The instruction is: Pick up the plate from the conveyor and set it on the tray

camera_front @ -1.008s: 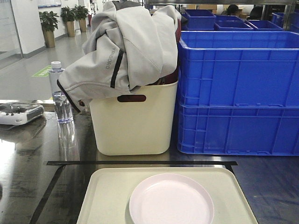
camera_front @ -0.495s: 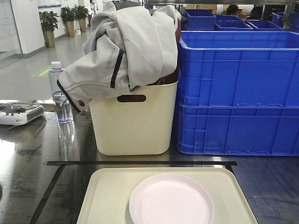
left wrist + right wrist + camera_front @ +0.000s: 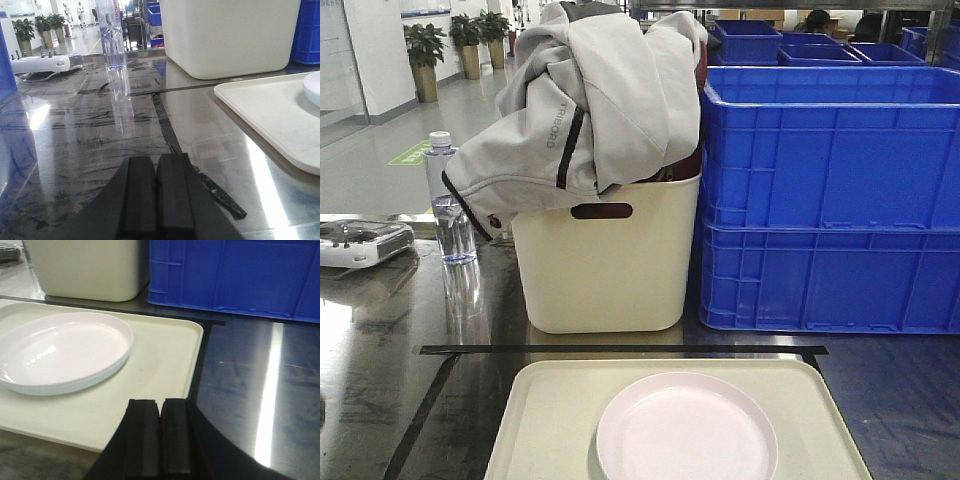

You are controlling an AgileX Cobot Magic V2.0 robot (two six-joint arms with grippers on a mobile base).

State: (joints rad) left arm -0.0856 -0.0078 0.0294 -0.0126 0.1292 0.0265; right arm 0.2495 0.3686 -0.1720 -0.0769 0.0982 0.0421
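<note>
The pale pink plate (image 3: 686,427) lies flat on the cream tray (image 3: 550,420), right of the tray's middle. The left gripper (image 3: 157,195) hangs low over the steel table (image 3: 75,150), left of the tray, fingers pressed together and empty. The right gripper (image 3: 160,437) hovers at the tray's near right edge, likewise closed and empty.

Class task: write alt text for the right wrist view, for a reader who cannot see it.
A pale pink plate sits on a cream tray, which rests on a shiny steel table. The right pincer, shut and holding nothing, fills the bottom edge. Behind stand a cream bin and a blue crate.
</note>
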